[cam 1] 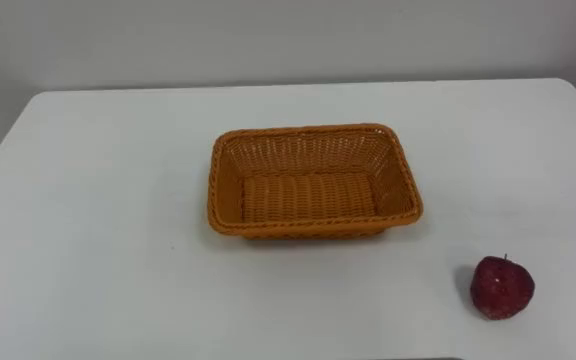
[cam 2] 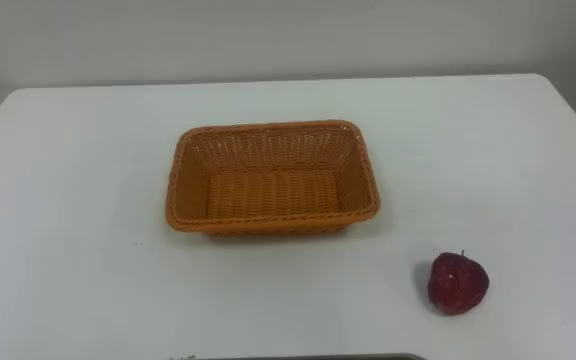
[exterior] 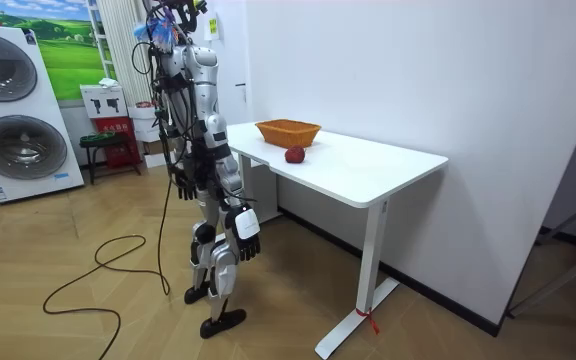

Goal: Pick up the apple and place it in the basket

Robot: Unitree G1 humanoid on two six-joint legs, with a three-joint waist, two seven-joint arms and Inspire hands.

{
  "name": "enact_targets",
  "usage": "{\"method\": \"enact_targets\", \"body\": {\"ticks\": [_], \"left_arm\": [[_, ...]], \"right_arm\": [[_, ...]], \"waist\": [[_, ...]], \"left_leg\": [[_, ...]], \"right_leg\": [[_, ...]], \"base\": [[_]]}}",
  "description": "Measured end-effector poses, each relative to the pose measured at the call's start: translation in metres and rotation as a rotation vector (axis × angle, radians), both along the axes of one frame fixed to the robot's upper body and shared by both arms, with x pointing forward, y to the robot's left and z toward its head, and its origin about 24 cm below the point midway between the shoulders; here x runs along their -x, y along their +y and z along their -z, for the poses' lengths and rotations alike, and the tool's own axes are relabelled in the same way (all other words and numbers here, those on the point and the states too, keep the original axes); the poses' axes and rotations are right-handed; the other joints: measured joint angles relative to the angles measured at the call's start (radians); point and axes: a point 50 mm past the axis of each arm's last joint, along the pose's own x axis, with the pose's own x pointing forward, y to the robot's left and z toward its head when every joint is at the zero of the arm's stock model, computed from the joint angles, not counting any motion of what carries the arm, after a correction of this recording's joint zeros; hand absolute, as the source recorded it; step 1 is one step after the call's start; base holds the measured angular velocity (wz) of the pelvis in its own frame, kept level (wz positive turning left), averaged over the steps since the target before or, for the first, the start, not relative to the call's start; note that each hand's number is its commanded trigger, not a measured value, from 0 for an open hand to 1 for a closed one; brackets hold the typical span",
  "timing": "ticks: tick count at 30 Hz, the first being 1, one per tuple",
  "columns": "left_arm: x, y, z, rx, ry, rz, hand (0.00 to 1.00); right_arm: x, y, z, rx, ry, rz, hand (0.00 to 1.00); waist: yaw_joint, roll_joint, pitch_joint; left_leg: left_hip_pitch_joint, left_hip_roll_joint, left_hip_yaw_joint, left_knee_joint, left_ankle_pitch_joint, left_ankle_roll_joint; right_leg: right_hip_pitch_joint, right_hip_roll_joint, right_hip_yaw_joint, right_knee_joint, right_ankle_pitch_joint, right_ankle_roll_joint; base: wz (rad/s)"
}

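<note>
A dark red apple (cam 1: 502, 288) (cam 2: 457, 283) lies on the white table (cam 1: 98, 200) near its front edge, to my right. An orange woven basket (cam 1: 313, 180) (cam 2: 271, 178) stands empty at the table's middle, to the left of the apple and farther back. In the room view I stand upright at the table's (exterior: 368, 165) long front side, facing the basket (exterior: 288, 131) and the apple (exterior: 295, 154). Both arms hang at my sides. My right hand (exterior: 246, 240) is below table height with relaxed fingers, holding nothing. My left hand (exterior: 183, 184) hangs the same way on my far side.
The table stands against a white wall (exterior: 388, 70). Behind me are a washing machine (exterior: 23, 120) and a small stool (exterior: 103, 150) on the wooden floor.
</note>
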Motion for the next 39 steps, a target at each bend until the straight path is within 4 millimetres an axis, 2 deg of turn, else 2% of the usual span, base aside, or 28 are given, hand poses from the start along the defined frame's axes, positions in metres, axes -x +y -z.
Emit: {"method": "enact_targets", "body": {"ticks": [5,9,16,17,18,19,21,22,24,26,29,34,36,37,39], "left_arm": [[0.000,0.000,0.000,-0.001,0.000,-0.001,0.00],[-0.001,-0.003,0.001,-0.001,-0.005,-0.004,0.00],[0.000,-0.002,0.001,0.003,-0.024,-0.023,0.00],[0.000,-0.001,0.001,0.001,-0.033,-0.032,0.00],[0.000,0.001,0.000,-0.002,-0.040,-0.047,0.00],[0.002,0.002,0.000,-0.005,-0.038,-0.053,0.00],[0.001,0.007,-0.002,-0.015,-0.066,-0.066,0.00],[0.001,0.008,-0.002,-0.019,-0.074,-0.075,0.00],[0.005,0.016,-0.005,-0.051,-0.094,-0.117,0.00],[0.005,0.022,-0.007,-0.081,-0.110,-0.142,0.00],[0.005,0.029,-0.009,-0.113,-0.124,-0.145,0.00],[0.011,0.033,-0.011,-0.143,-0.118,-0.139,0.00],[0.009,0.033,-0.011,-0.143,-0.125,-0.131,0.00],[0.008,0.033,-0.011,-0.143,-0.127,-0.128,0.00],[0.008,0.032,-0.011,-0.142,-0.126,-0.125,0.00]], "right_arm": [[-0.001,0.000,0.000,0.000,-0.004,0.007,0.00],[-0.005,0.000,0.000,0.010,-0.042,0.104,0.00],[-0.015,-0.006,-0.002,0.041,-0.253,0.761,0.00],[-0.020,-0.010,-0.004,0.051,-0.301,0.885,0.00],[-0.026,-0.015,-0.006,0.061,-0.356,1.020,0.00],[-0.029,-0.018,-0.007,0.068,-0.382,1.084,0.00],[-0.039,-0.034,-0.014,0.098,-0.491,1.338,0.00],[-0.042,-0.039,-0.017,0.106,-0.523,1.395,0.00],[-0.053,-0.057,-0.029,0.138,-0.659,1.617,0.00],[-0.062,-0.071,-0.040,0.176,-0.745,1.711,0.00],[-0.072,-0.090,-0.058,0.254,-0.825,1.753,0.00],[-0.096,-0.110,-0.098,0.453,-0.977,1.670,0.00],[-0.110,-0.115,-0.122,0.596,-1.062,1.544,0.00],[-0.112,-0.115,-0.127,0.634,-1.081,1.513,0.00],[-0.125,-0.115,-0.154,0.786,-1.200,1.356,0.00]], "waist": [[0.003,0.000,0.0000],[0.005,0.001,0.0003],[-0.008,-0.003,0.0017],[-0.023,-0.009,0.0015],[-0.041,-0.007,0.0057],[-0.047,-0.008,0.0068],[-0.061,-0.010,0.0071],[-0.066,-0.011,0.0067],[-0.084,-0.014,0.0052],[-0.088,-0.016,0.0049],[-0.089,-0.026,0.0016],[-0.088,-0.040,-0.0051],[-0.078,-0.046,-0.0075],[-0.077,-0.047,-0.0081],[-0.068,-0.042,-0.0089]], "left_leg": [[0.000,0.001,0.001,-0.002,0.000,0.000],[-0.002,0.001,0.005,-0.010,0.000,0.000],[0.000,0.002,0.012,-0.002,0.000,0.000],[0.001,0.001,0.009,-0.002,0.000,0.000],[0.001,0.001,0.007,-0.001,0.000,0.000],[0.000,0.002,0.008,0.000,0.000,0.000],[0.001,0.002,0.014,-0.002,0.000,0.000],[0.001,0.002,0.015,-0.002,0.000,0.000],[0.000,0.002,0.016,0.000,0.000,0.000],[-0.003,0.002,0.017,0.000,0.000,0.000],[-0.003,0.002,0.017,-0.004,0.000,0.000],[-0.022,0.001,0.020,-0.002,0.000,0.000],[-0.032,0.001,0.021,0.001,0.001,-0.001],[-0.035,0.001,0.021,0.002,0.001,-0.001],[-0.044,0.001,0.022,0.001,0.001,-0.001]], "right_leg": [[-0.001,0.001,0.001,0.000,0.000,0.000],[-0.006,0.002,0.008,0.001,0.000,0.000],[0.002,0.003,0.015,-0.002,0.001,-0.001],[0.005,0.003,0.013,-0.002,0.001,-0.001],[0.006,0.003,0.011,-0.003,0.001,-0.001],[0.006,0.003,0.011,-0.003,0.001,-0.001],[0.003,0.003,0.015,-0.002,0.001,-0.001],[0.003,0.004,0.016,-0.002,0.001,-0.001],[0.002,0.004,0.017,-0.001,0.001,-0.001],[-0.002,0.004,0.019,-0.001,0.001,-0.001],[-0.010,0.004,0.019,-0.001,0.001,-0.001],[-0.022,0.004,0.022,-0.001,0.001,0.000],[-0.033,0.005,0.026,0.000,0.002,0.000],[-0.036,0.005,0.026,0.000,0.002,0.000],[-0.049,0.005,0.027,0.000,0.004,0.001]], "base": [[0.00],[-0.03],[0.00],[0.06],[0.05],[0.00],[-0.06],[-0.05],[-0.02],[0.00],[0.00],[-0.01],[0.00],[0.00],[-0.02]]}}
